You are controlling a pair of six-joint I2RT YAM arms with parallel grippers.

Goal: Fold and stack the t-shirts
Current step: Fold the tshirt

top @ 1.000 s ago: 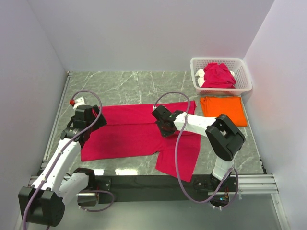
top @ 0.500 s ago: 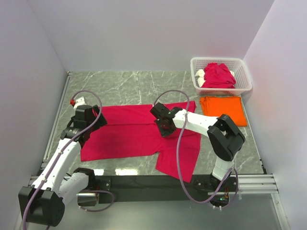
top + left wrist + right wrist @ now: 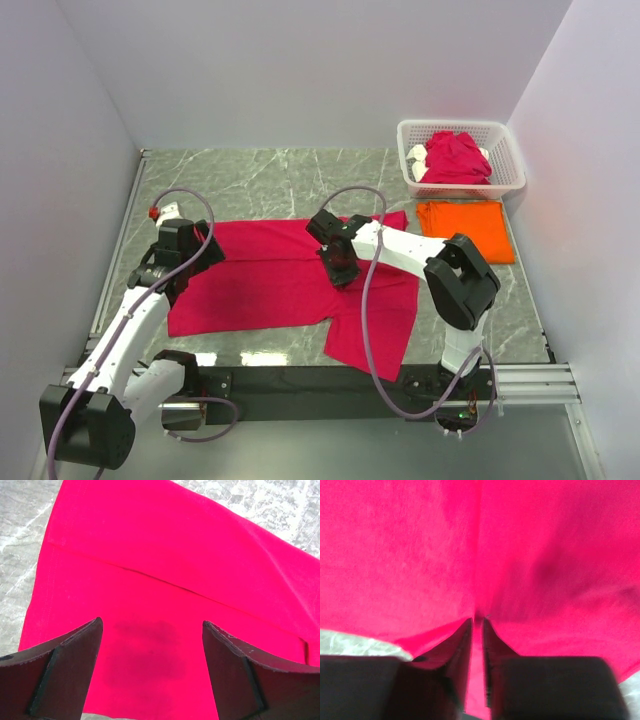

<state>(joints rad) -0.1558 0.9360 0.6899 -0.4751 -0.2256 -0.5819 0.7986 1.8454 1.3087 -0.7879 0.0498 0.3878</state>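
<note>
No text, label, brand, number or sign can be read anywhere.

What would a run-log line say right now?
crimson t-shirt: spread out | left gripper: open, over shirt | right gripper: pinching shirt | orange t-shirt: folded beside basket

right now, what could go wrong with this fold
1. The right gripper is nearly closed on just a thin ridge of the crimson t-shirt; it may slip out or lift only one layer.
2. The left gripper hangs open above the cloth, holding nothing, so a pull from the right could drag and bunch the shirt.
3. One end lies by the near edge of the table and might slide off.
</note>
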